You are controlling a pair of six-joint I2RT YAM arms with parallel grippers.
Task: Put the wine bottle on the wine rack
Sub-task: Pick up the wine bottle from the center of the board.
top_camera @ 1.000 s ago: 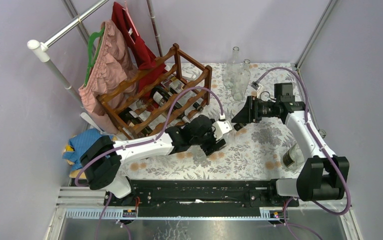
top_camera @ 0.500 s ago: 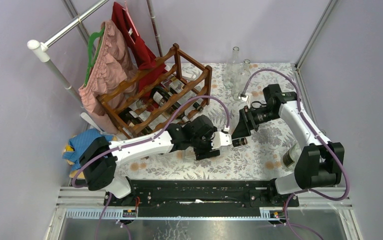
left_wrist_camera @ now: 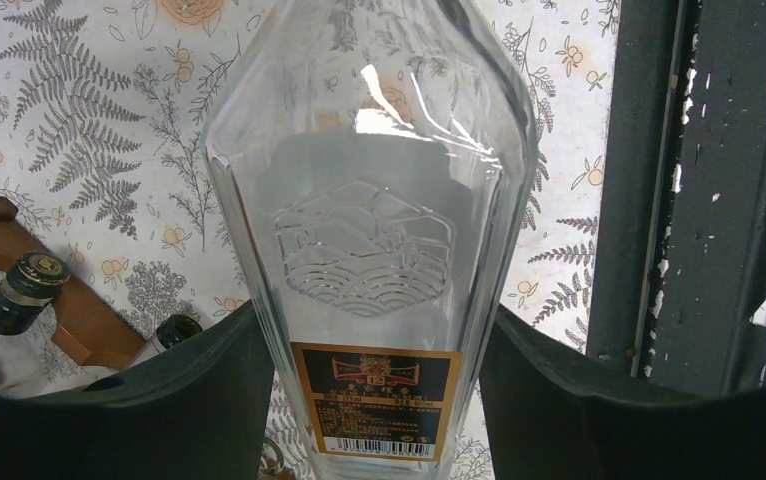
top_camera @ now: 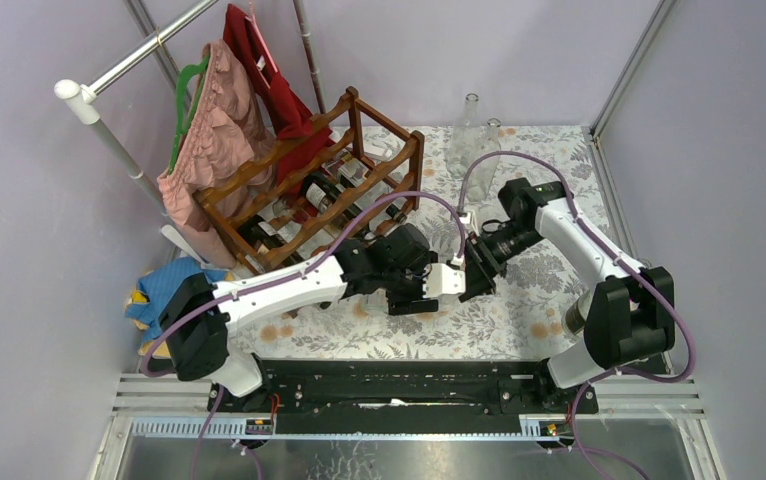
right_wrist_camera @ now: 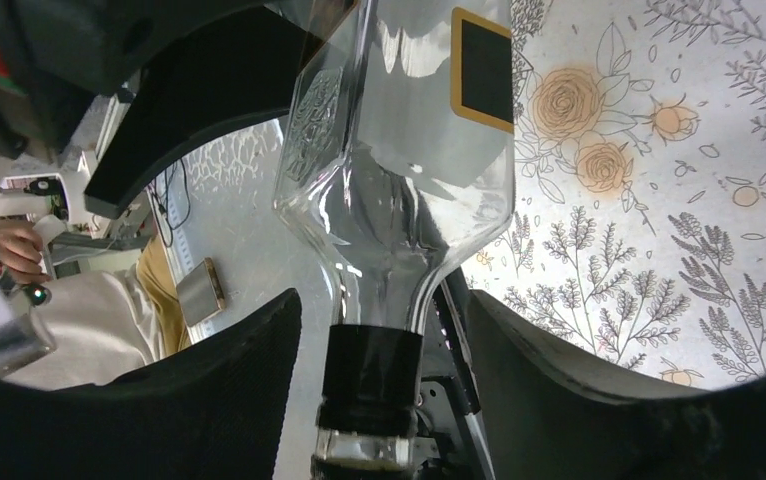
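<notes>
- The wine bottle [left_wrist_camera: 369, 200] is clear glass with an embossed wave emblem and a dark, gold-edged label. It lies roughly level over the middle of the table [top_camera: 534, 325], to the right of the wine rack [top_camera: 309, 190] and apart from it.
- The left gripper [left_wrist_camera: 369, 330] pinches the bottle's body. Both black fingers [left_wrist_camera: 189, 400] press against its sides just above the label.
- The right gripper [right_wrist_camera: 384, 310] is spread around the neck. Its fingers sit on either side of the black band [right_wrist_camera: 369, 370], with a gap showing on both sides — no contact.
- The rack stands at the far left of the floral cloth and already has dark bottles [top_camera: 324, 195] in its tiers.
- Two clear bottles [top_camera: 471, 130] stand at the far edge of the table, well apart from both grippers.
</notes>
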